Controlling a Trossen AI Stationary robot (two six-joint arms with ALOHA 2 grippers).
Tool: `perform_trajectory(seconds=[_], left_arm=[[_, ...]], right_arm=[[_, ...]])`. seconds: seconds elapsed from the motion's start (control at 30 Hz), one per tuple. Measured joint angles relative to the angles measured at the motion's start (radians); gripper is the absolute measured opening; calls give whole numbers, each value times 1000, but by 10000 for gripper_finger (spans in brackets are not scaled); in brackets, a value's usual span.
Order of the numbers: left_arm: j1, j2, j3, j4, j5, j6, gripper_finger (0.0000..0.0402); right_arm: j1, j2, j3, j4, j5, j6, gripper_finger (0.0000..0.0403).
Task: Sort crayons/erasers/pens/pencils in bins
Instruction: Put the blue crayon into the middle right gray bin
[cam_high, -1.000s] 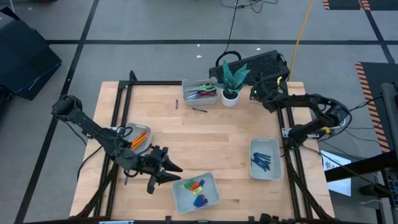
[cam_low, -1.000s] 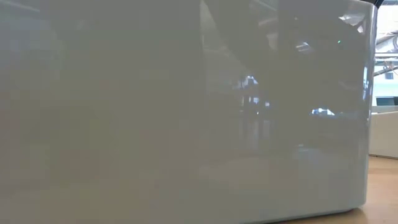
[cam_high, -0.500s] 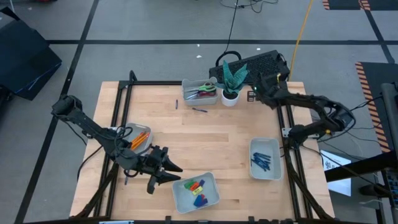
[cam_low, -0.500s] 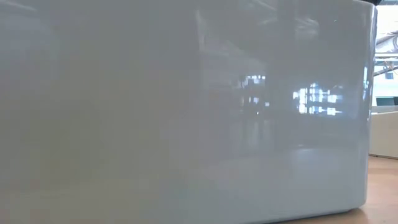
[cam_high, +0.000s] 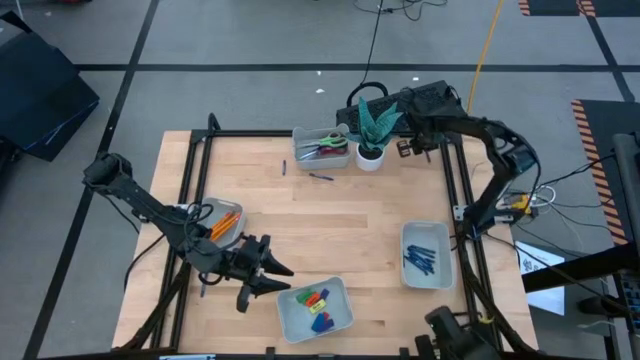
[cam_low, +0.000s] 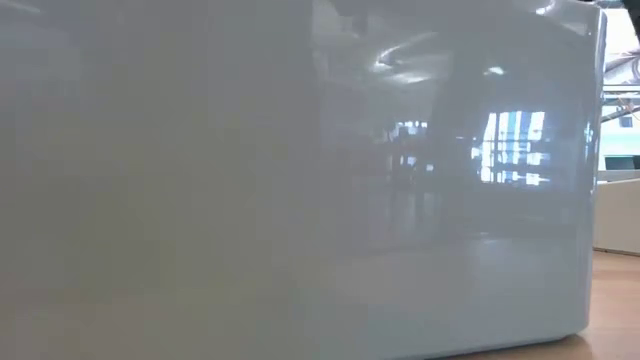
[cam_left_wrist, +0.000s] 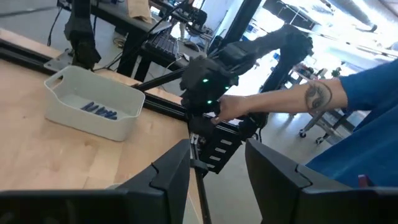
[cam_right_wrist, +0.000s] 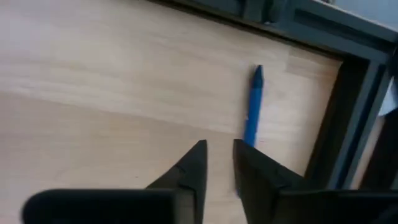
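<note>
High view: wooden desk (cam_high: 330, 220) with four bins. The near-centre bin (cam_high: 315, 307) holds erasers (cam_high: 318, 299) in yellow, green, red and blue. The right-side bin (cam_high: 427, 256) holds pens (cam_high: 420, 258). The left-side bin (cam_high: 222, 222) holds orange pencils (cam_high: 226, 223), partly covered by the left arm. The far bin (cam_high: 322, 148) holds scissors (cam_high: 324, 149) and sits just beside a white plant pot (cam_high: 371, 157). One pen (cam_high: 320, 177) lies loose on the desk near the far bin, with a small dark bit (cam_high: 283, 167) close by. Left gripper (cam_high: 282, 277) is held high over the desk between the pencil bin and the eraser bin, jaws spread and holding nothing. Left wrist view shows the same open gap between its fingers (cam_left_wrist: 168, 174), the pen bin farther off, and a person's hand (cam_left_wrist: 239, 110) on another black arm past the desk edge. Right gripper (cam_high: 404, 150) is at the far right corner, just beside the plant pot. Right wrist view: its jaws are nearly together with a thin gap and grip nothing; a blue pen (cam_right_wrist: 252, 112) lies flat on the wood beyond the tips, near the black frame rail (cam_right_wrist: 333, 118). Low view is filled by a grey bin wall (cam_low: 300, 180), nothing else readable.
</note>
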Motion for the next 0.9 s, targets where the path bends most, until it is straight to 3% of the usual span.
perform_trajectory(seconds=[0.27, 0.43, 0.57, 0.67, 0.9], left_arm=[[0, 0, 0, -1, 0, 19, 157], [0, 0, 0, -26, 0, 23, 157], [0, 0, 0, -30, 0, 22, 157], [0, 0, 0, -29, 1, 21, 157], [0, 0, 0, -28, 1, 20, 157]], right_arm=[[-64, 101, 128, -104, -8, -83, 144], [-123, 149, 160, -139, -93, -177, 163], [-129, 198, 165, -147, -117, -217, 156], [-141, 227, 165, -171, -192, -228, 139], [-138, 238, 163, -157, -191, -208, 71]])
